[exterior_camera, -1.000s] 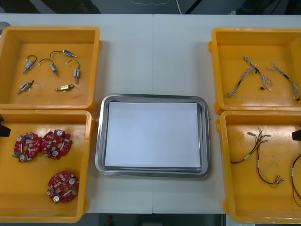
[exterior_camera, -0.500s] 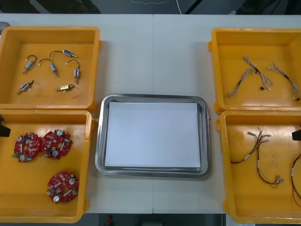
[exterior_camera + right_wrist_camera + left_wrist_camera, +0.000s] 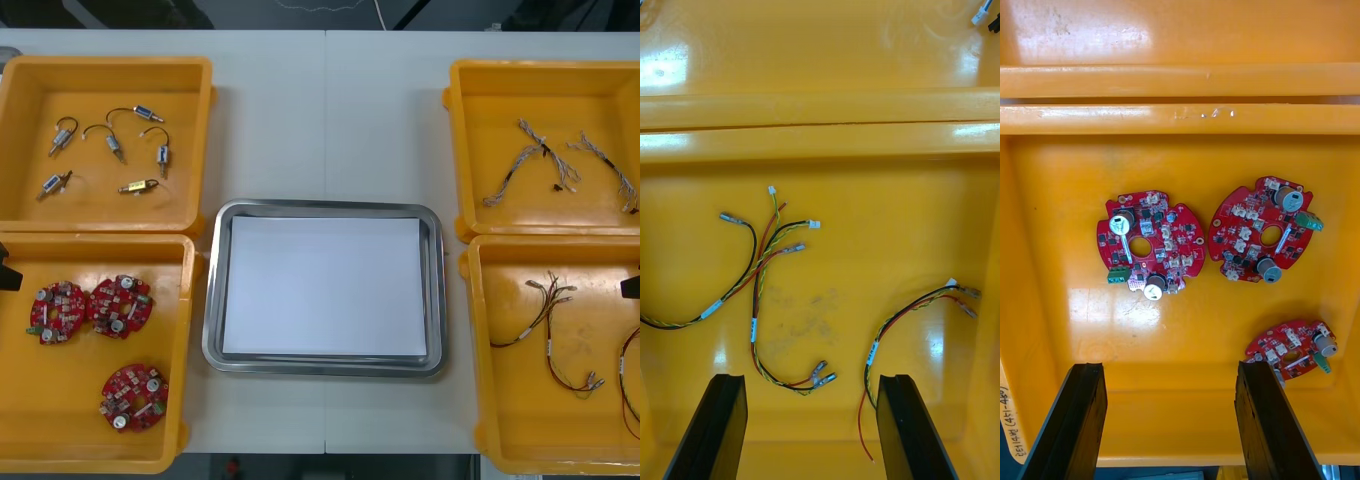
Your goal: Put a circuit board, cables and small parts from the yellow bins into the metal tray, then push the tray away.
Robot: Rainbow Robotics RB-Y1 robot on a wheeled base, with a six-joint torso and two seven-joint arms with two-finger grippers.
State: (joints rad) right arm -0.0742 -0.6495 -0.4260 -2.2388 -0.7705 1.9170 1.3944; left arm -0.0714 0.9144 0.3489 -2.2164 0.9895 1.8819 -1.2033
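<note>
Pale desk (image 3: 330, 120) carries four yellow bins around a tray (image 3: 213, 300) whose white inside holds nothing yet, so the task looks to be at its very start, with no first pick made. The left jaws hang over the near left bin (image 3: 186, 350), spread wide with nothing between them. Three boards (image 3: 1150, 244) lie on the bin floor beyond, two side by side and the third apart, nearest the robot. The right jaws are likewise spread and bare over the near right bin (image 3: 478, 350), above loose red and yellow cables (image 3: 760, 300). Small parts (image 3: 110, 148) lie in the far left bin (image 3: 100, 63) and blue and white cables (image 3: 555, 165) in the far right bin (image 3: 540, 66). A board seems the likely first item. That would call for the left arm to drop over one board, close on its rim or on a raised piece, lift it above the bin wall and carry it across to the tray. The lone board looks the easier pick, since the paired ones lie close enough to be nudged.
</note>
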